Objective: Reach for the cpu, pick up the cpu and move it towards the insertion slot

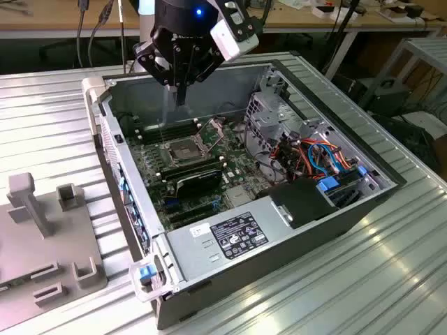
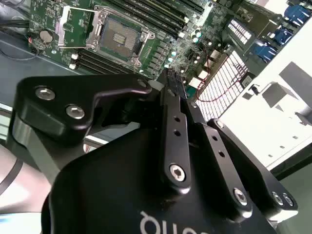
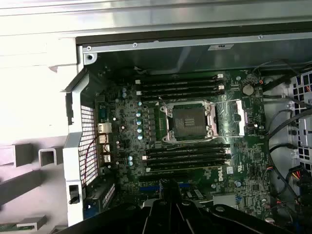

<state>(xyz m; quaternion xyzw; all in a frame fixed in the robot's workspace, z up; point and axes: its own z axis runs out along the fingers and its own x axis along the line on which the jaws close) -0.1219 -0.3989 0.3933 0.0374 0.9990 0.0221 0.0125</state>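
- The open computer case (image 1: 314, 230) lies on the ribbed table (image 1: 391, 279).
- My claw (image 1: 180, 100) (image 2: 175, 90) hangs over its far side, pinched narrow; I cannot tell whether it holds the cpu.
- The insertion slot (image 1: 183, 149) (image 3: 189, 122) lies below, dark centre uncovered.
- A printed label (image 1: 237, 235) sits near.

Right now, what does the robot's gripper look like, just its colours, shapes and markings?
The gripper is black, built of jointed metal links with silver bolts, as seen in the second wrist view. Its body carries white lettering. In the exterior view a blue light glows above it and a white block is fixed to its side.
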